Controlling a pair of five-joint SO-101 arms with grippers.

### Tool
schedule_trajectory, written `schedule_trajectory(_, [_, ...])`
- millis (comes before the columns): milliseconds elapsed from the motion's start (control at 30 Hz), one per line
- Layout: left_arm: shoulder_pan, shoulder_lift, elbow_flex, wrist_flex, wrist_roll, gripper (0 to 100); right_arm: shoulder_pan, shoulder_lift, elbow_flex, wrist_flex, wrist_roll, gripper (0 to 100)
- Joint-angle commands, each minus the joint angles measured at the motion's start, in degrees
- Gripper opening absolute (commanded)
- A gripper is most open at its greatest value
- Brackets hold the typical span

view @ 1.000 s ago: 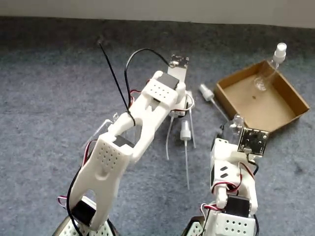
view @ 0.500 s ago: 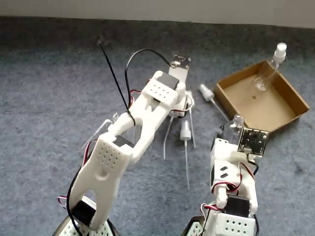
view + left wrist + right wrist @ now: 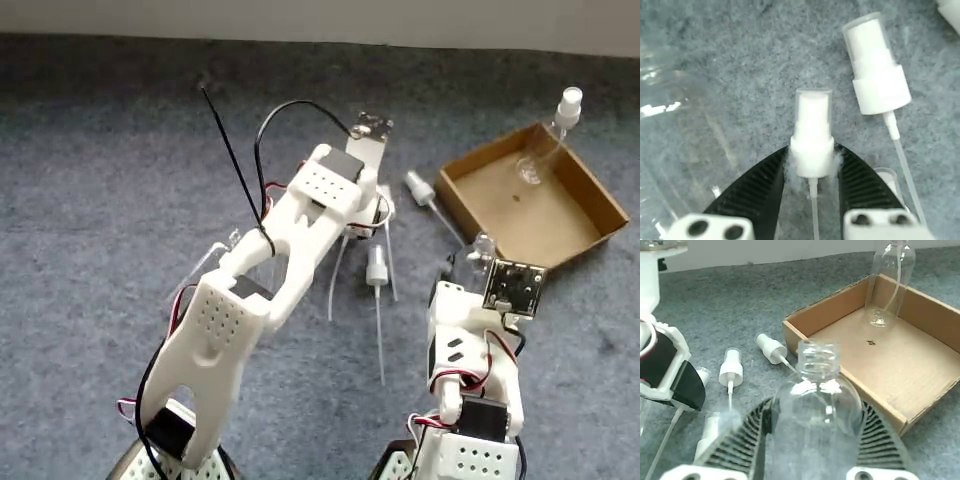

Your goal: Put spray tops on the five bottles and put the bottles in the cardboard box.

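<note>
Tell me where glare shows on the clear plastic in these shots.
Right wrist view: bright glints on the shoulder of the clear plastic bottle gripped by the right end effector, fainter ones at the base of the clear upright bottle in the brown cardboard box. Left wrist view: white streaks on a clear fallen bottle near the left end effector, which grips a white spray top.

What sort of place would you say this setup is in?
Probably a small robotics workbench: two white arms side by side on a grey carpeted table, with loose spray tops and a cardboard box as props.
</note>
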Motion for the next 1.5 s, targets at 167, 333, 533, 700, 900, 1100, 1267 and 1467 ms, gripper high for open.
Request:
schedule_trajectory(167, [0.4,-1.2,-3.0,-0.2,-0.6,0,0.6,-0.7,0.3,-2.0,0.0,13.4])
schedule_trajectory(333, [0.3,-5.1,-3.0,-0.1,-0.6,0,0.4,-0.7,0.3,-2.0,0.0,13.4])
schedule_trajectory(533, [0.2,-15.2,-3.0,4.5,-0.6,0,0.0,-0.7,0.4,-2.1,-0.4,13.4])
schedule_trajectory(700, [-0.3,-25.1,-3.0,8.4,-0.6,0,-3.7,-0.7,0.3,-2.1,-0.4,13.4])
schedule_trajectory(900, [-2.0,-39.9,-2.9,12.7,-0.7,0,-13.7,-0.7,0.3,-2.2,-0.3,13.4])
schedule_trajectory(1100, [-5.3,-51.6,-2.7,15.6,-0.7,0,-23.9,-0.7,0.0,-4.6,0.0,13.4])
schedule_trajectory(1267, [-8.4,-56.1,-2.7,18.3,-0.7,0,-28.0,-0.7,0.3,-13.7,0.0,13.4])
schedule_trajectory(1467, [-8.0,-60.6,-2.6,21.4,-0.8,0,-30.0,-0.7,1.8,-20.7,-0.2,13.3])
